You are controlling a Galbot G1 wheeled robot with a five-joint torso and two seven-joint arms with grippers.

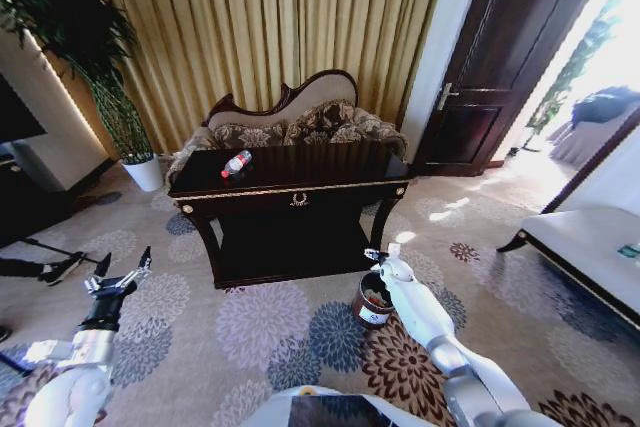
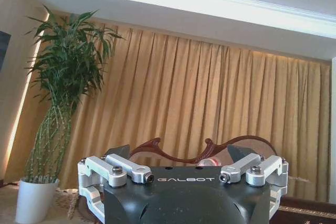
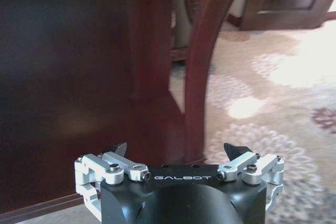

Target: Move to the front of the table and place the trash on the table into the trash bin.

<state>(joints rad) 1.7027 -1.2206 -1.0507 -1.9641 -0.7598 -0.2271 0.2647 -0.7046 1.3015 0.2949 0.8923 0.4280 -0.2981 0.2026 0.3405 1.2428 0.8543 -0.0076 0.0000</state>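
Head view: the dark glossy desk (image 1: 300, 187) stands ahead of the robot on the flower-patterned carpet (image 1: 270, 332), with a carved sofa (image 1: 300, 117) directly behind it. On the desk's top, toward its left end, lies the clear plastic bottle (image 1: 236, 163) with red cap and label, on its side. The trash bin (image 1: 373, 301), a small round dark bucket with a white label, sits on the carpet near the desk's front right leg; some items are already inside it.

Right gripper (image 1: 374, 255): held low, just above the trash bin's rim, fingers released and empty. Right wrist view shows both fingertips (image 3: 234, 151) spread apart, facing the desk leg (image 3: 200, 66).

Left gripper (image 1: 121, 272): raised at the robot's left side, well apart from the desk, fingers open, nothing held. Potted plant (image 2: 58, 103) and gold curtain (image 2: 210, 103) in the background.
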